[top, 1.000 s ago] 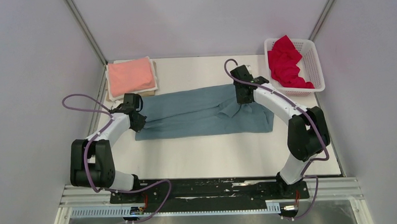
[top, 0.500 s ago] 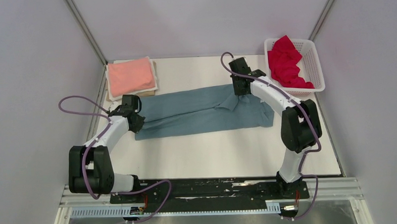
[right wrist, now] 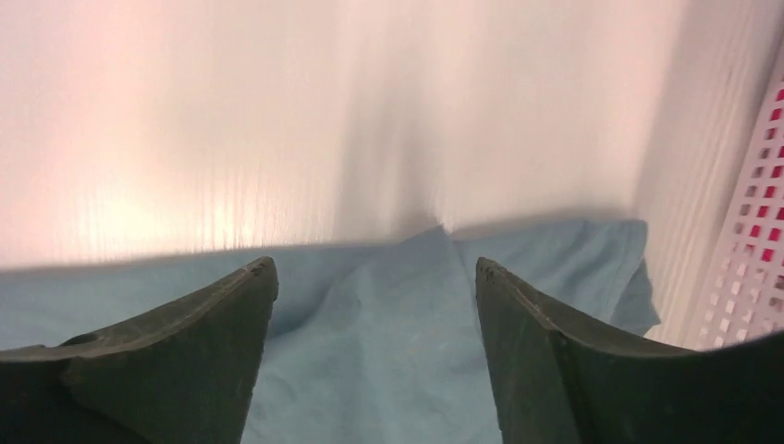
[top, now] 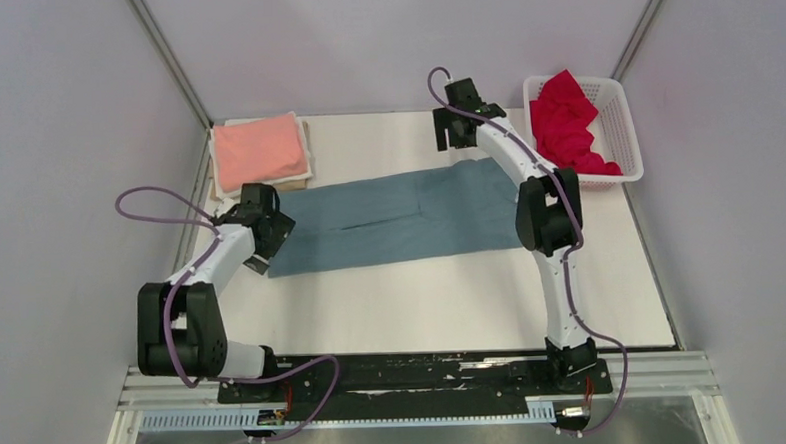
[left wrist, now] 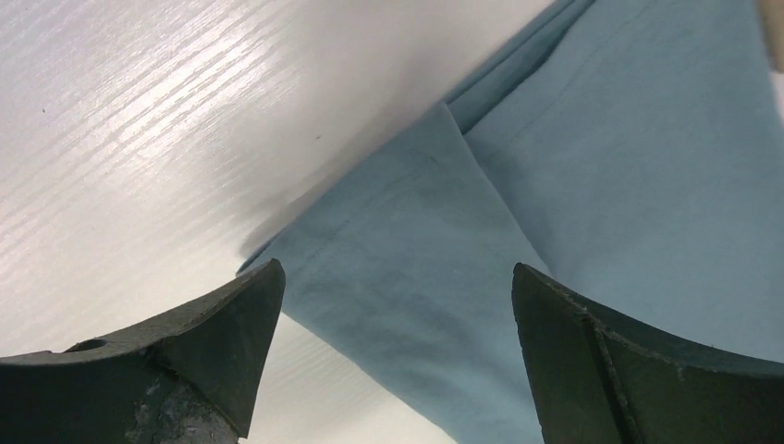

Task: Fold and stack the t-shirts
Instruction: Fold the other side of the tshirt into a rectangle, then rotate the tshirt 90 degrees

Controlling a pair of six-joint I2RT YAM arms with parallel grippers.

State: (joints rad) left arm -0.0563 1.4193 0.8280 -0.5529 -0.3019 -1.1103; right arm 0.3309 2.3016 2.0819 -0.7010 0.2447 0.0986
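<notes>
— Folding the dusty grey-blue t-shirt (top: 399, 217) is the step I'm working on. It's lying as a long flat band, reaching from under my left gripper (top: 267, 234) across to below my right gripper (top: 455, 129).

— What are the hands doing?

— Both are spread wide and carrying nothing. In the left wrist view the band's end corner (left wrist: 416, 305) is sitting between and beneath the left gripper's fingers (left wrist: 222, 324), ungripped. The right gripper (right wrist: 374, 268) is hanging above the cloth's far edge (right wrist: 388, 351), with the white lattice basket (top: 614, 112) just off its right side.

— And the other shirts?

— The salmon-pink t-shirt (top: 259, 151) is lying folded just beyond my left gripper. The bright red t-shirt (top: 565, 124) is waiting crumpled in the basket.

— What's next, then?

— As I judge it, I'm needing a crosswise fold: lowering each hand onto an end corner, pinching every layer, then carrying one end over the other. After that, I'm thinking the bundle goes onto the pink one.
</notes>
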